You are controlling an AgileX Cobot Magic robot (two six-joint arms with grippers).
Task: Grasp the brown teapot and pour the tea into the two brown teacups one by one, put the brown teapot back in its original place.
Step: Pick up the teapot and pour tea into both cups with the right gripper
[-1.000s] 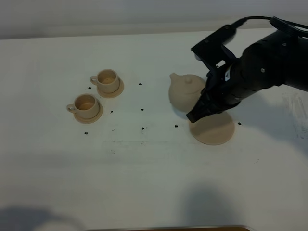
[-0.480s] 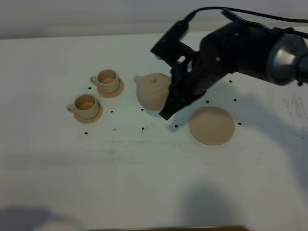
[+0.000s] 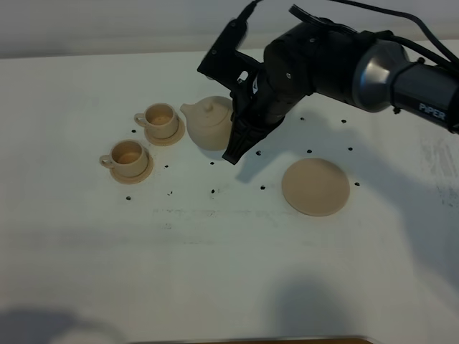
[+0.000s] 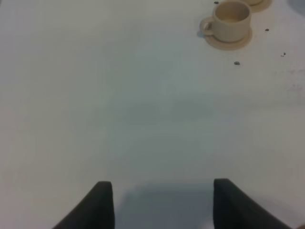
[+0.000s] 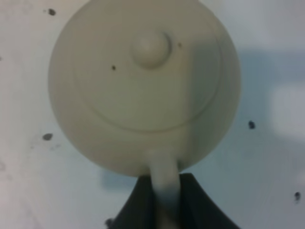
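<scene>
Right hand clenched handle of brown teapot, just at 3 o'clock of far teacup. Left hand stood released.

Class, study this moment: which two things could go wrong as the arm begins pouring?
The right gripper pinches only the thin loop handle of the squat tan teapot, so the pot might swivel or slip when tilted. Its spout sits close to the farther small tan teacup and could knock it.
</scene>
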